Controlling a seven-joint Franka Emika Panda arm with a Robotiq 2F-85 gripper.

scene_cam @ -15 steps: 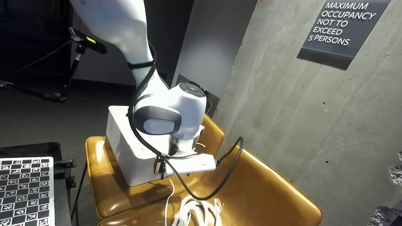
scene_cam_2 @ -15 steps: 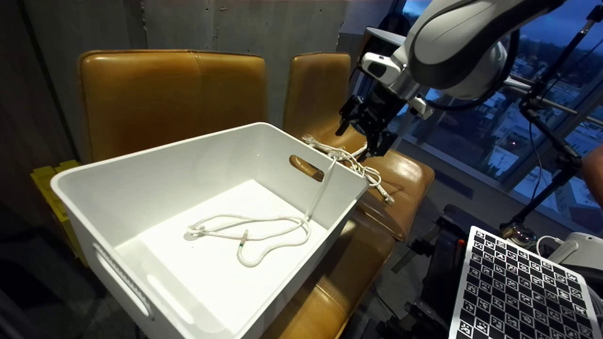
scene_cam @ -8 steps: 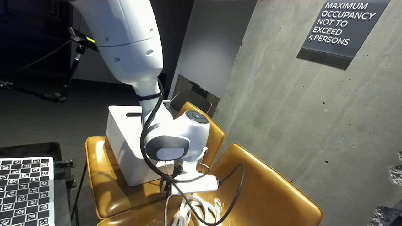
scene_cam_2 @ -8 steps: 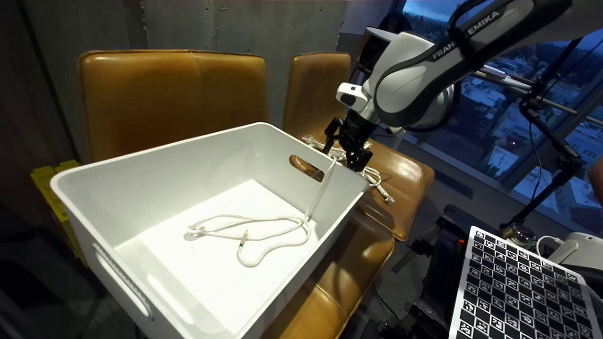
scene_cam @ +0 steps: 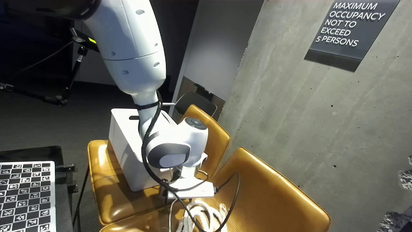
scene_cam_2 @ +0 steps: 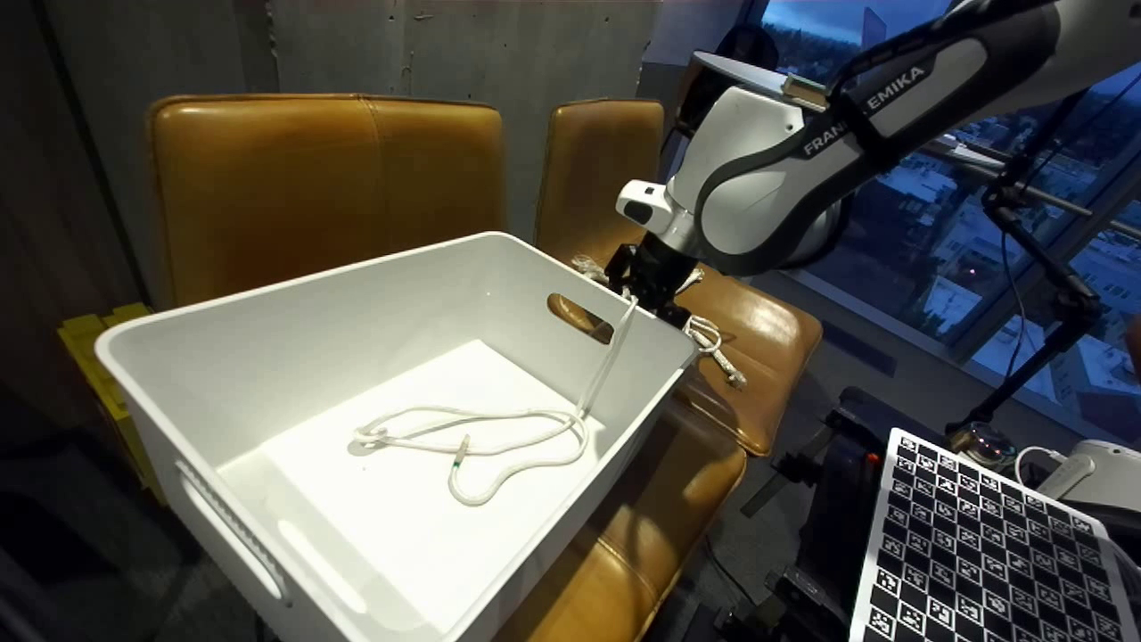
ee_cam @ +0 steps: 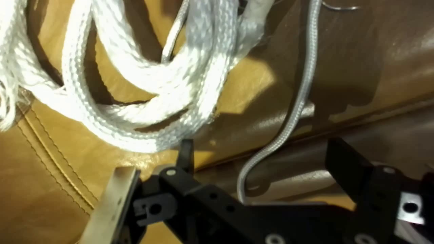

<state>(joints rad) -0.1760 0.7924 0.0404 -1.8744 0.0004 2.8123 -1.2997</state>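
My gripper (ee_cam: pixel 262 157) is open, its black fingertips wide apart in the wrist view. It also shows in an exterior view (scene_cam_2: pixel 645 303), low beside the bin's end wall. A thin white braided cord (ee_cam: pixel 300 101) runs between the fingers and passes out of sight behind the gripper body. A thick white rope (ee_cam: pixel 159 81) lies coiled on the tan seat; its lower loop is near the left fingertip, and I cannot tell whether they touch. The white bin (scene_cam_2: pixel 357 321) stands on the neighbouring seat. The cord (scene_cam_2: pixel 472 501) hangs over its rim and loops on its floor.
Tan leather chairs (scene_cam: pixel 267 187) stand side by side against the concrete wall (scene_cam: pixel 305 129). A checkered board (scene_cam_2: pixel 989 553) lies on a black stand. A yellow object (scene_cam_2: pixel 116 401) is behind the bin. A camera on a jointed stand (scene_cam: pixel 74 71) is at the back.
The arm has come down to the ropes and moved closer to the bin, with a small last shift towards the bin's end wall. The ropes and bin have not visibly moved.
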